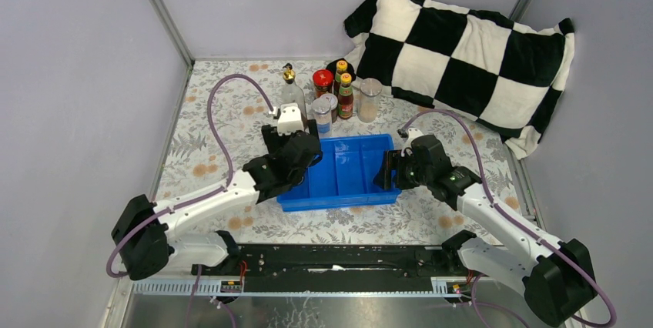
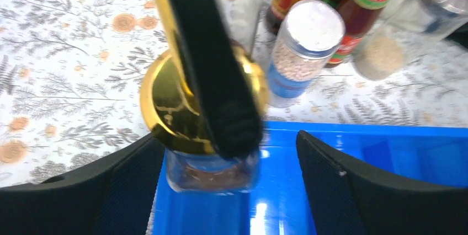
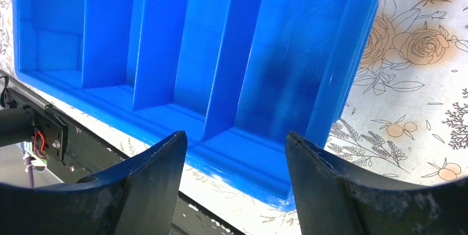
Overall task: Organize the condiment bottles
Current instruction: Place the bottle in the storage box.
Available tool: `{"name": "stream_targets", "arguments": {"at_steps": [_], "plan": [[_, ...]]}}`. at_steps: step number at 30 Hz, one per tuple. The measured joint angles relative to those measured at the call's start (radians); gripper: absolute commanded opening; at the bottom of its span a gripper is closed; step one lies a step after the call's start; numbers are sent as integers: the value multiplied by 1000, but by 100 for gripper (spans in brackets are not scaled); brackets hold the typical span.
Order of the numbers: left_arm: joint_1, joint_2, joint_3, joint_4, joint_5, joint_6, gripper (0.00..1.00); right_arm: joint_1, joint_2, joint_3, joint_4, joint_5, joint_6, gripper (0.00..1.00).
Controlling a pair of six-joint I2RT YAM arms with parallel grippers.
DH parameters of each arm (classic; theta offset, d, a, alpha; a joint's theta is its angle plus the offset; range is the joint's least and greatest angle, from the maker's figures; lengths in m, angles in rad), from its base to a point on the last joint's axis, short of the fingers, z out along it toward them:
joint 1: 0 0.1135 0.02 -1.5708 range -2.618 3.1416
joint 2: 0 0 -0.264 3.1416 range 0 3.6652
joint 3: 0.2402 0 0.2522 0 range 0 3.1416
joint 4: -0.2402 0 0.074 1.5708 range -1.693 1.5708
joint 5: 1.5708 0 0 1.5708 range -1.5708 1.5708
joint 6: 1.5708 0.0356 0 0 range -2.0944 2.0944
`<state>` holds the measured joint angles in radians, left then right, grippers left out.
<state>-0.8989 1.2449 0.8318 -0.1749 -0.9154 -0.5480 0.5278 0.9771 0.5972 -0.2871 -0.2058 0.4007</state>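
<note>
A clear gold-capped bottle (image 2: pixel 212 169) with a black spout stands in the far left corner of the blue divided tray (image 1: pixel 354 189). It sits between my left gripper's (image 2: pixel 229 135) open jaws, close to the left finger (image 2: pixel 110 191) and apart from the right one. The top view hides it under my left gripper (image 1: pixel 308 151). Behind the tray stand another gold-spouted bottle (image 1: pixel 291 91), a red-lidded jar (image 1: pixel 323 82), two yellow-capped sauce bottles (image 1: pixel 346 97), a silver-lidded shaker (image 2: pixel 309 36) and a clear shaker (image 1: pixel 370 99). My right gripper (image 3: pixel 234 135) is open and empty over the tray's near right corner (image 3: pixel 276 185).
A black-and-white checked pillow (image 1: pixel 462 51) lies at the back right, close to the bottles. Grey walls enclose the floral tablecloth (image 1: pixel 223 112). A black rail (image 1: pixel 339 259) runs along the near edge.
</note>
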Motion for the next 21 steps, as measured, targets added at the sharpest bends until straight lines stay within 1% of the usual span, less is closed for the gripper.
{"name": "stream_targets", "arguments": {"at_steps": [5, 8, 11, 13, 16, 18, 21], "plan": [[-47, -17, 67, -80, -19, -31, 99, 0, -4, 1, -6, -1, 0, 74], [-83, -32, 112, -161, -47, -62, 99, 0, -5, 10, -20, -6, 0, 74], [-122, -50, 180, -256, -76, -96, 99, 0, 11, 64, -49, -6, -8, 74], [-145, -59, 249, -325, -100, -122, 99, 0, 39, 141, -64, -6, -23, 74], [-162, -74, 343, -414, -126, -159, 99, 0, 98, 298, -58, -1, -61, 76], [-166, -97, 373, -455, -138, -180, 99, 0, 151, 402, -7, 2, -97, 76], [-167, -132, 378, -502, -143, -202, 99, 0, 267, 549, 92, -10, -156, 77]]}}
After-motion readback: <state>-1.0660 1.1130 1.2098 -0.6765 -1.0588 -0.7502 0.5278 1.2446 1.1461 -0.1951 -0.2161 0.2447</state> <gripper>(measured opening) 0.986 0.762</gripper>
